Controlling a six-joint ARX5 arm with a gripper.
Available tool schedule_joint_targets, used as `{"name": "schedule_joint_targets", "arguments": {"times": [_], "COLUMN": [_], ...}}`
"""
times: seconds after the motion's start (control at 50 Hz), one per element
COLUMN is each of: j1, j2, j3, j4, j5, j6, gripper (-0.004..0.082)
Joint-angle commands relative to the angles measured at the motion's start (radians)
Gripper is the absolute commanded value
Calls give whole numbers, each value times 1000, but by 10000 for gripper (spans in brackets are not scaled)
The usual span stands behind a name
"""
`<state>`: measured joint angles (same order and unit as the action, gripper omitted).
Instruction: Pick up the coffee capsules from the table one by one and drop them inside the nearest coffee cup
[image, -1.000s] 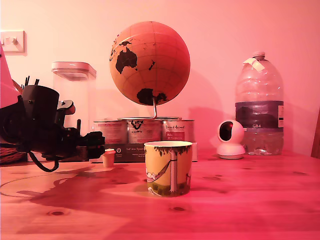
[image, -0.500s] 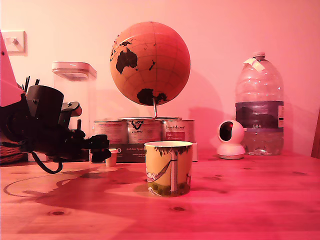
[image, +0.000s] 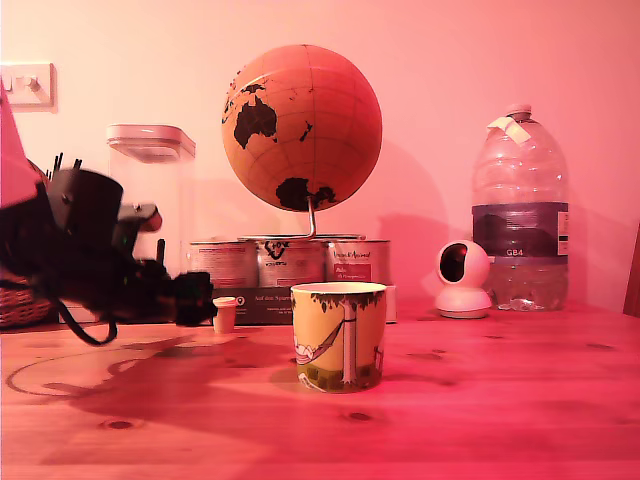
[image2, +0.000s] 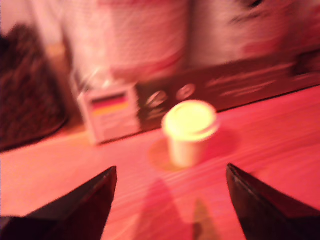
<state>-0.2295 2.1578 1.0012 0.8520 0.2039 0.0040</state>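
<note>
I have the gripper (image2: 170, 200) spread wide and holding nothing, its two dark fingers either side of the capsule (image2: 190, 131) with clear table (image: 480, 400) between them and it. In the exterior view the capsule (image: 225, 314) stands upright on the wood just in front of the tins (image: 290, 262), a little to the exterior view's left of the cup (image: 339, 336), with the gripper (image: 195, 298) just beside it on the far side from the cup. So I judge the pick has not begun: the capsule is ungrasped, and closing, lifting, carrying across and dropping are all left. Whether the cup already holds any capsules I cannot tell; its inside is hidden from both cameras, and I see only this one capsule on the table.

As for writing, the water bottle (image: 518, 210) has a label that looks like "GB4". The tin labels and the dark box (image: 265, 300) below them carry print too small to read, and the wrist view is blurred.
</note>
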Motion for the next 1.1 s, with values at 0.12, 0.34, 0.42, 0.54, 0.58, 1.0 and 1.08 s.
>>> {"name": "schedule_joint_targets", "arguments": {"times": [0.12, 0.34, 0.42, 0.54, 0.58, 1.0, 1.08], "j1": [-10, -12, -12, -12, -12, -22, -22], "j2": [-15, -15, -15, -14, -14, 4, 11], "j3": [-23, -23, -23, -23, -23, -18, -17], "j4": [16, 17, 17, 19, 22, 48, 60], "j5": [21, 24, 25, 24, 24, 24, 24], "j6": [21, 23, 23, 23, 23, -4, -4], "gripper": [624, 624, 624, 624, 624, 624, 624]}}
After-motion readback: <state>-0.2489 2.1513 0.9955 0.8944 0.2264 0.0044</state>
